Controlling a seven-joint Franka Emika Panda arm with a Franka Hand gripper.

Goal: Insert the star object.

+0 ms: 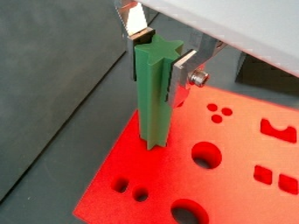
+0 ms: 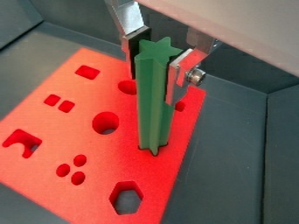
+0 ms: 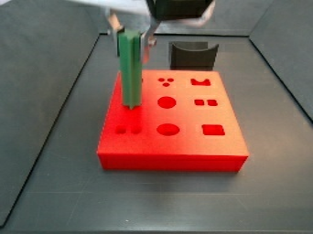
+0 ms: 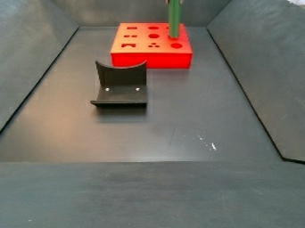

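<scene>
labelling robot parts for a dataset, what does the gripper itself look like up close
In both wrist views the gripper has two flat silver metal fingers, one fixed with a small round screw. Above them sits a pale grey housing. In a side view that body looks dark. No cables or markings show.

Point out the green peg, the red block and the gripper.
green peg (image 2: 152,101), a wrist view, mid shaft.
red block (image 3: 184,146), a side view, top face.
gripper (image 1: 159,44), a wrist view, between fingertips, atop the peg.
</scene>
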